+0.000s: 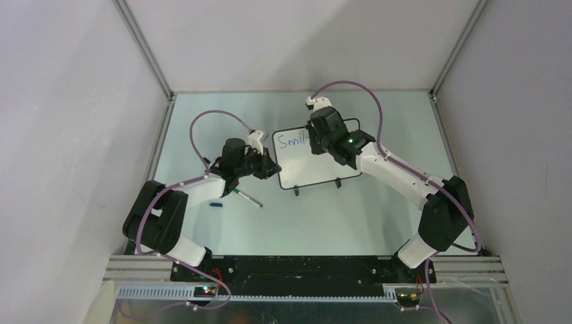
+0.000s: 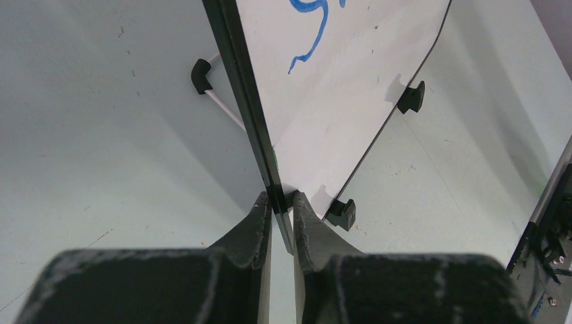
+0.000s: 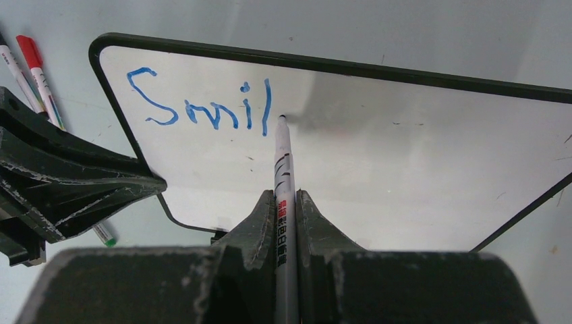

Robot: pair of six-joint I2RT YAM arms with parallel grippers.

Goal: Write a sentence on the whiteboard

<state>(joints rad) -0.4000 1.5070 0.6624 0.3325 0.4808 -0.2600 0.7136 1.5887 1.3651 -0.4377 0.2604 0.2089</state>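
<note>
A: How is the whiteboard (image 1: 317,169) looking, and where is it sitting?

B: It is standing on small black feet (image 2: 411,96) about the middle of the table (image 1: 378,223), a little toward the far edge, its glossy white face turning up to the top camera. A thin black frame with rounded corners is running around it. The sentence (image 3: 202,108) is showing in blue handwriting at the board's upper left corner, reading only "Smil".

A: What are the grippers doing?

B: The left gripper (image 2: 282,199) is pinching the frame at the board's left edge, near the lower corner, jaws narrow. The right gripper (image 3: 284,197) is clamping a white marker (image 3: 282,162), whose tip is pointing at the board just right of the last letter. Whether it is really touching, I cannot tell.

A: What is being hidden or cut off?

B: From above, the right gripper is covering most of the marker. The left wrist camera is catching only the tail of one blue stroke. The red print on the marker is too small for reading. Left of the board, a red-capped marker (image 3: 37,71) and a green-ended marker (image 1: 246,198) are lying on the table, partly behind the left gripper in the right wrist view.
</note>
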